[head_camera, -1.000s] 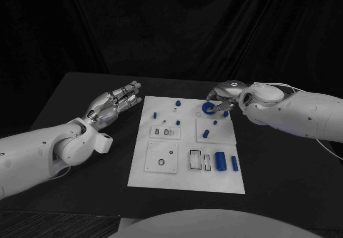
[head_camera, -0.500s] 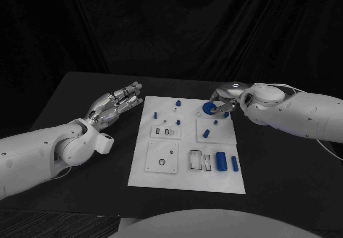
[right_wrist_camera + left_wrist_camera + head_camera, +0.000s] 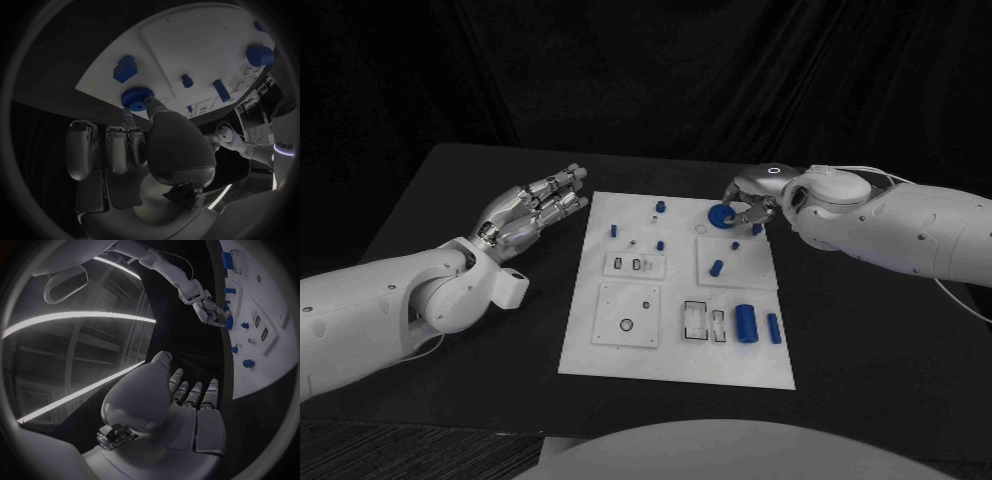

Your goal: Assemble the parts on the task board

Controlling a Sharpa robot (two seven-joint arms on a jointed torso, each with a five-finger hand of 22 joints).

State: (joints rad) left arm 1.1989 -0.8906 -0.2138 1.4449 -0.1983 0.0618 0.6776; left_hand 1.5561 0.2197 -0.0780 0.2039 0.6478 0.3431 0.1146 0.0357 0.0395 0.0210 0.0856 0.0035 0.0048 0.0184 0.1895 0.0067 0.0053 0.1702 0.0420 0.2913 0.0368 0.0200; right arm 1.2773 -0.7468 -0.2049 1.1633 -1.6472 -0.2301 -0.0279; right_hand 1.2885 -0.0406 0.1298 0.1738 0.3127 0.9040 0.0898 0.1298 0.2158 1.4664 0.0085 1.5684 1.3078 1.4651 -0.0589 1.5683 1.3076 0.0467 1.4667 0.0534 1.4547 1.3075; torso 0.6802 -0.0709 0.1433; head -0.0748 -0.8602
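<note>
The white task board (image 3: 678, 340) lies mid-table. My right hand (image 3: 753, 205) hovers over its far right corner and pinches a blue round ridged part (image 3: 721, 216) between thumb and a finger. The right wrist view has this round part (image 3: 137, 96) held just above the board (image 3: 187, 45), beside a blue block (image 3: 125, 68). My left hand (image 3: 531, 210) is off the board's left edge, fingers apart and holding nothing. From the left wrist, the left hand (image 3: 181, 400) is seen, and across the board (image 3: 265, 347) the right hand (image 3: 209, 312).
Blue pegs stand on the board's far half (image 3: 661, 208) (image 3: 613, 232) (image 3: 715, 268). A blue cylinder (image 3: 746, 322) and a blue bar (image 3: 773, 330) lie near its right edge. Recessed plates (image 3: 627, 317) occupy the near left part.
My right hand has hardly moved over the board with the round part in it. The left hand has not moved.
</note>
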